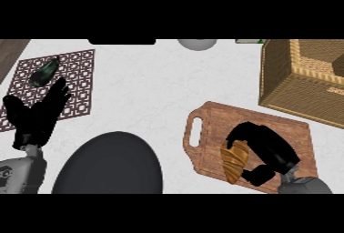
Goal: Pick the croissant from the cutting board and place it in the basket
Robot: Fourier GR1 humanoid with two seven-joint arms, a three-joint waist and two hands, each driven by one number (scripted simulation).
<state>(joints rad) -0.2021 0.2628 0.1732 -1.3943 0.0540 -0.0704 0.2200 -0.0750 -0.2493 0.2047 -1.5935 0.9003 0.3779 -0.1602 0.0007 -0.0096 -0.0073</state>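
Right hand [269,148] curled round croissant [235,160]; basket [302,82] beyond; dark plate [111,166] left.

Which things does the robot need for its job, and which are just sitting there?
Needed: croissant, cutting board, basket, right hand curled round the croissant.

Just there: black plate, patterned mat, dark vegetable on it, left hand resting open.

Grey forearms [20,175] — black hands [37,113] (slim fingers [259,136]).
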